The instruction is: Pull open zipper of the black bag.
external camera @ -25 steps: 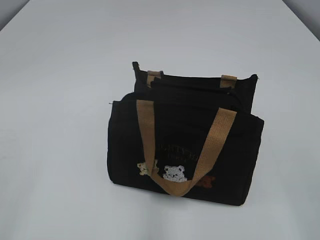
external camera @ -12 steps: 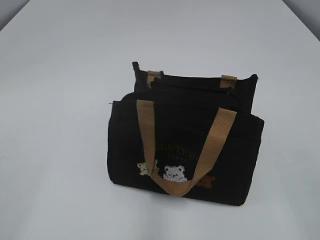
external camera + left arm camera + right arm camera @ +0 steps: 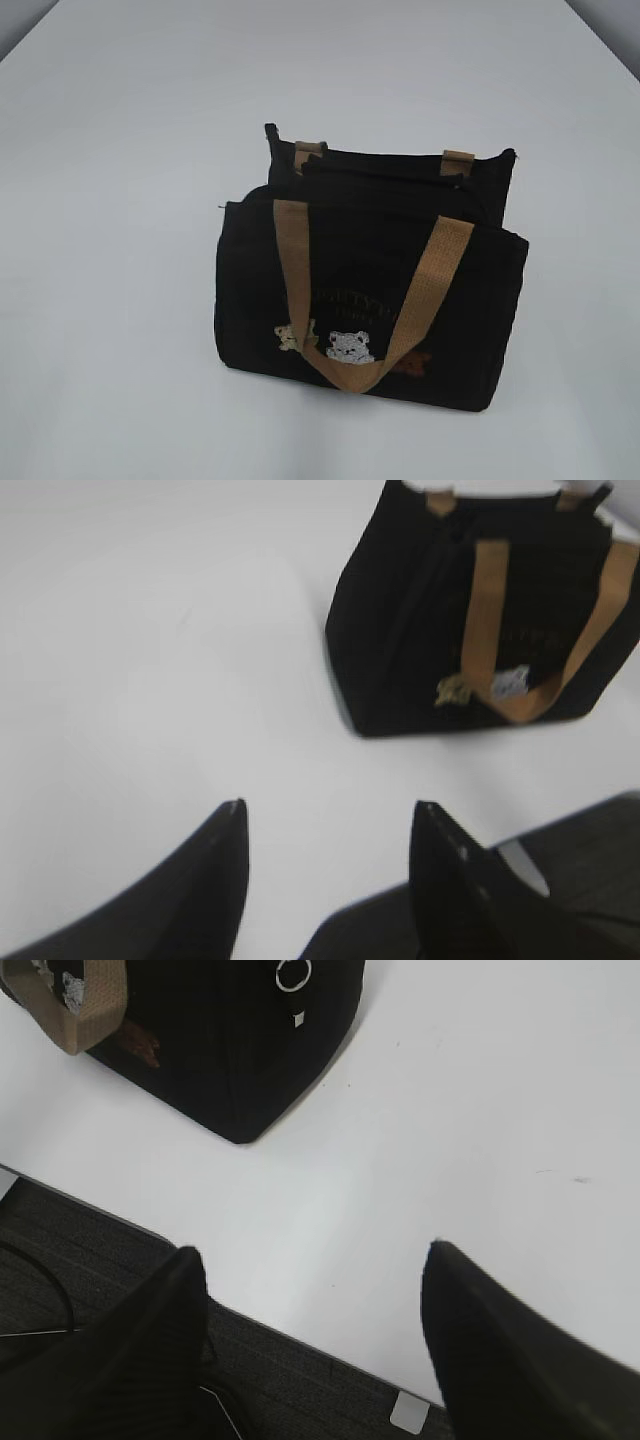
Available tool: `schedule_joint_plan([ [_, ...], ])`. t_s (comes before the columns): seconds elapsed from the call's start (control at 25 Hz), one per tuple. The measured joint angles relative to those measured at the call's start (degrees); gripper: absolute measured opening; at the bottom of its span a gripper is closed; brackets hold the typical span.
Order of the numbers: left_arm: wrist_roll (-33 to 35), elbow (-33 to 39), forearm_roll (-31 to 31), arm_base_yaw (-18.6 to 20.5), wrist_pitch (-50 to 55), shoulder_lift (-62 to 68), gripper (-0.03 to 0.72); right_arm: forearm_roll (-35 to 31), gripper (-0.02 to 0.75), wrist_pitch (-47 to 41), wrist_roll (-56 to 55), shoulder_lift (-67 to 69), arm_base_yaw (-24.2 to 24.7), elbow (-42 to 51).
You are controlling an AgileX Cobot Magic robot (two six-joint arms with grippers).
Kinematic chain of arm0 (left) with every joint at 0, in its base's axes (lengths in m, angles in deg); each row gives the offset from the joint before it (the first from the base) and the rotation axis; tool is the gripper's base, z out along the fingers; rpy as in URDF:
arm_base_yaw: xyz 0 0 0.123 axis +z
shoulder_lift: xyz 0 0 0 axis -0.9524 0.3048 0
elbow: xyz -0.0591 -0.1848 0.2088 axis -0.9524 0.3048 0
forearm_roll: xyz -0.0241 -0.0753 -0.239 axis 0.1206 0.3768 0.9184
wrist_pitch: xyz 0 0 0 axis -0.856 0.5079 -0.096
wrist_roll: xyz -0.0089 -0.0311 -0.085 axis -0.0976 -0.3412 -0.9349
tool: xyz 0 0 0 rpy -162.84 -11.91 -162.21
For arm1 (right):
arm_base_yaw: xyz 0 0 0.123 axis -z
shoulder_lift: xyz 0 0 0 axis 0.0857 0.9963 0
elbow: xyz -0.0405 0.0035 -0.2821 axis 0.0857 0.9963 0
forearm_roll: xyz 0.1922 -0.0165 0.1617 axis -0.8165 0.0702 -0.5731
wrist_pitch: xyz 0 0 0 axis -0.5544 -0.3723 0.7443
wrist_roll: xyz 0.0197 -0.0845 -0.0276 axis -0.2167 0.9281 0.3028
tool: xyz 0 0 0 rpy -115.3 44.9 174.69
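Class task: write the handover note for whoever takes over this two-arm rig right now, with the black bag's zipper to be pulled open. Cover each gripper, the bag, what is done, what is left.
Left gripper: jaws open, empty, above the white table near its front edge, clear of the bag.
Right gripper: jaws open, empty, also over the front edge, bag's corner ahead of it.
Black bag: upright mid-table, bear side facing the exterior camera, tan handle hanging down its front.
Zipper: runs along the top; pull tab not discernible.
Done: nothing; no contact.
Left: steady the bag, find and grip the tab, pull.
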Motion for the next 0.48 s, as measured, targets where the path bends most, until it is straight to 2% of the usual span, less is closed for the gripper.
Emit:
schedule_joint_plan([
  [0.12, 0.0, -0.13, -1.65, 0.0, 3.42, 0.0, 0.394, 0.0, 0.519, 0.05, 0.0, 0.0, 0.0, 0.0],
  [0.48, 0.0, 0.79, -2.35, 0.0, 1.55, 0.0, 0.394, 0.0, 0.519, 0.05, 0.0, 0.0, 0.0, 0.06],
])
